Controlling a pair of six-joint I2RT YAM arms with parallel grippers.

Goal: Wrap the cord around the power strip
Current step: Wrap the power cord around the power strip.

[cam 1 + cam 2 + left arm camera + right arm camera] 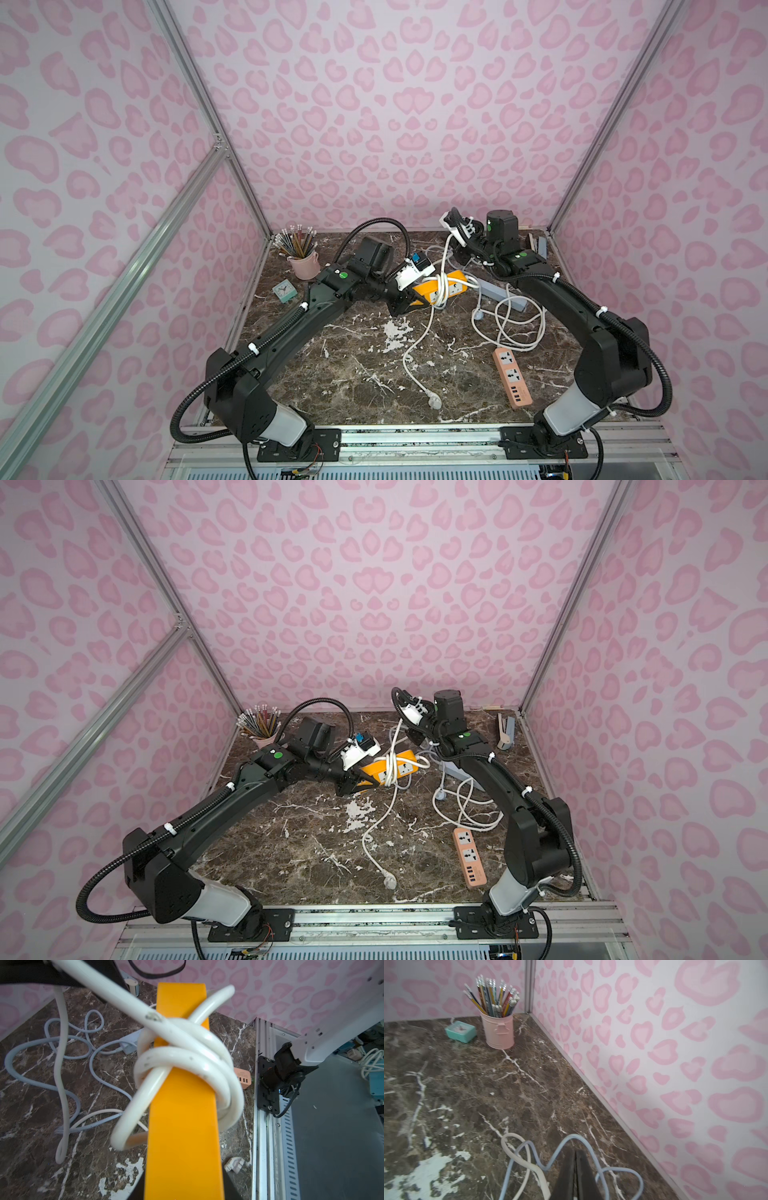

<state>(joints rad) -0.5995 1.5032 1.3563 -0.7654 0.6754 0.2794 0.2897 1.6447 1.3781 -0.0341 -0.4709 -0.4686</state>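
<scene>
plug (pixel 434 402): nearest us, flat on the desk (pixel 332 374). It's the free end of the cord (pixel 415 345), and a long slack tail runs from it up to the strip.
pink strip (pixel 512 381): lies near that tail. We judge a dragged plug could snag or shove it.
grey cord (pixel 8 1062): loose tangle on the desk beside the work, under the right arm. While winding we could hook a loop and haul the grey strip (pixel 498 294) along.
power strip (pixel 182 1126): orange, seems raised off the desk, free end towards the right arm.
left pincer (pixel 409 300): clamped narrow on the strip's near end. A hard tug on the cord could lever the strip out of that grip.
wraps: a few turns bunched mid-strip, crossing, with one loop hanging loose. Slack could let them slide off the free end.
right pincer (pixel 575 1159): closed. The cord runs taut up into it, so we judge it's pinching the cord, though its own camera hides the contact.
</scene>
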